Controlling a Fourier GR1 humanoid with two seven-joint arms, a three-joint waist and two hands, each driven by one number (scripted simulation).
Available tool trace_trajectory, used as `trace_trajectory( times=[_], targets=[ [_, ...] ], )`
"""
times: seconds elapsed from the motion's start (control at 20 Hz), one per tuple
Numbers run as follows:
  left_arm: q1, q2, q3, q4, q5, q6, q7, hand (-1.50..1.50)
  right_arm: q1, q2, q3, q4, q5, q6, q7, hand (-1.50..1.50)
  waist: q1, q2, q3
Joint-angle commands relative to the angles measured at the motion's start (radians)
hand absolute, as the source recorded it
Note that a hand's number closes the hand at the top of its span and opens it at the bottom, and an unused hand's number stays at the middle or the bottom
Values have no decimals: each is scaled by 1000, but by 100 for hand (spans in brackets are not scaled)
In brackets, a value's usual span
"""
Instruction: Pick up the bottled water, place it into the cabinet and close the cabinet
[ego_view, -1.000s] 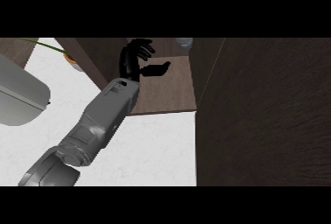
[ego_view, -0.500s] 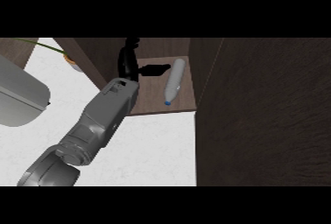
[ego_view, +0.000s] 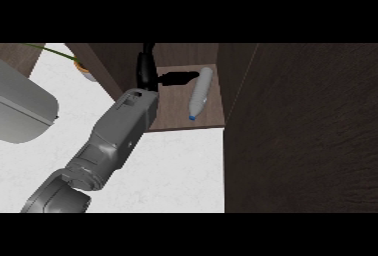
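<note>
Inside the cabinet, the bottle is seen lying on the shelf, beside the hand, whose fingers are held together.

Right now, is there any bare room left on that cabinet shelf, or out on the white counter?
The cabinet shelf has bare room left: the bottled water lies along its right part, with the hand at its left. A thin bare strip runs along the shelf's front edge below the bottle's cap. The white counter is bare between the grey forearm and the dark cabinet door.
</note>
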Motion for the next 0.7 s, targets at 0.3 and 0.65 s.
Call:
trace_trajectory(
  times=[0.3, 0.65],
  targets=[
    [155, 13, 46, -131, 36, -243, -180, -150, -13, 4, -10, -17, 2, -35, 29, -150, 60, -17, -2],
    [229, -1, 19, -255, 63, -297, -190, -150, -15, -10, -35, -3, -5, -25, 15, -150, 81, -26, -2]
  ],
)
